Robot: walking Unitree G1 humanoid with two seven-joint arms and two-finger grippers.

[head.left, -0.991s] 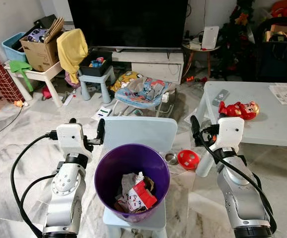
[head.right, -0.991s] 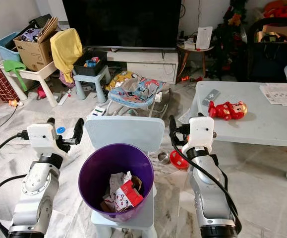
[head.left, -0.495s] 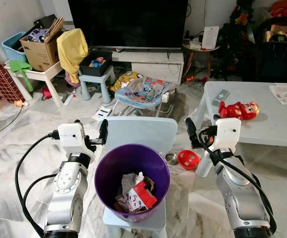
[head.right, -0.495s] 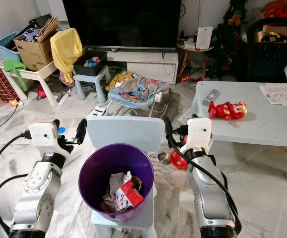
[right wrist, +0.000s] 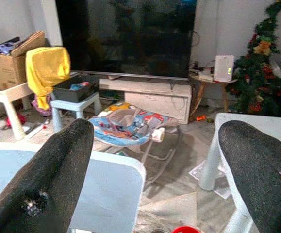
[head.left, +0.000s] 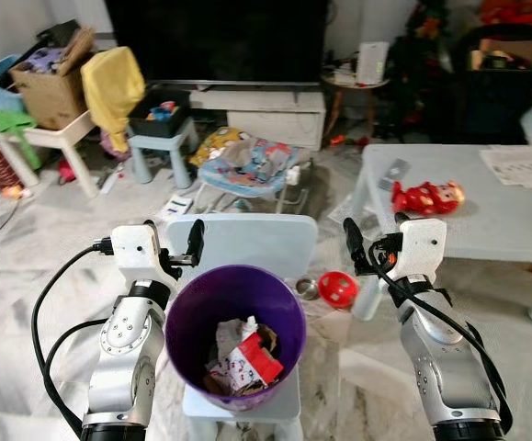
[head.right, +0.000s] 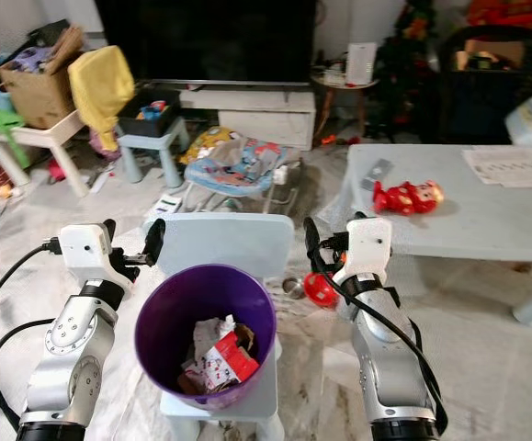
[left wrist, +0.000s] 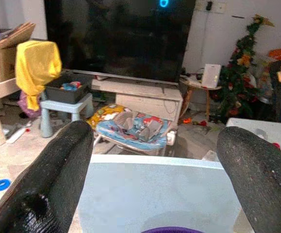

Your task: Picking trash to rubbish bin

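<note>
The purple bin (head.left: 238, 333) is set on the small chair (head.left: 243, 246), trash inside. The left gripper (head.left: 190, 244) and right gripper (head.left: 354, 246) are held with fingers apart, empty. More trash should be looked for slowly.

Head stereo looks down; wrists face television (left wrist: 116, 34).

We are looking at a lived-in home living room: a big dark TV (head.left: 215, 41) is standing on a low white unit (head.left: 256, 108), and a baby bouncer (head.left: 245, 170) is lying on the marble floor (head.left: 27, 276). Toys, a cardboard box (head.left: 47, 87) and a Christmas tree (left wrist: 244, 73) are crowding the edges.
</note>
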